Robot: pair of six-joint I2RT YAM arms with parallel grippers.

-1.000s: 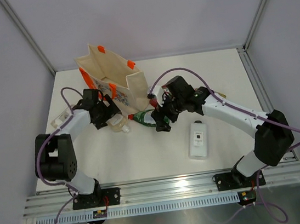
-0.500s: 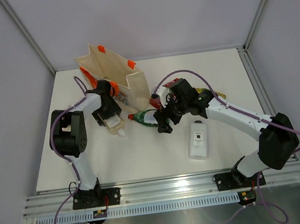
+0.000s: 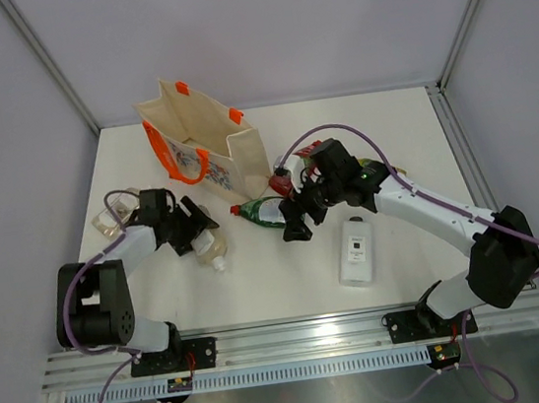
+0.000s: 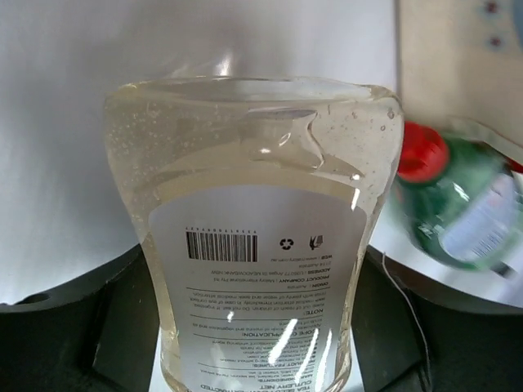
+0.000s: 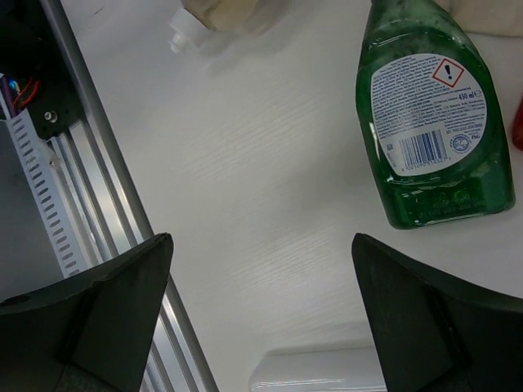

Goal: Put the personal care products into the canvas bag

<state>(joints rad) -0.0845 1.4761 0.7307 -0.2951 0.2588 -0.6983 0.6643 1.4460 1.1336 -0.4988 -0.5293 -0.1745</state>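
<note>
The cream canvas bag [image 3: 205, 150] with orange handles stands at the back left. My left gripper [image 3: 195, 233] is shut on the clear pale-yellow bottle [image 3: 214, 252], which lies low on the table in front of the bag. In the left wrist view the bottle [image 4: 257, 245] fills the gap between my fingers [image 4: 73, 327]. My right gripper [image 3: 297, 222] is open and empty, just right of the green bottle [image 3: 263, 212] lying on its side. The right wrist view shows that green bottle [image 5: 433, 122] beyond my open gripper [image 5: 261, 245]. A flat white bottle [image 3: 355, 250] lies right of centre. A clear pouch [image 3: 108, 221] lies far left.
A red-capped bottle [image 3: 284, 178] and a yellow item [image 3: 392, 171] lie partly under the right arm. The aluminium rail [image 3: 307, 336] runs along the near table edge and also shows in the right wrist view [image 5: 106, 188]. The white bottle's end [image 5: 319, 377] lies under the right gripper.
The left arm swung away from the bag and lowered, and the pale-yellow bottle shifted toward the near edge. The right gripper barely moved, staying beside the green bottle.
</note>
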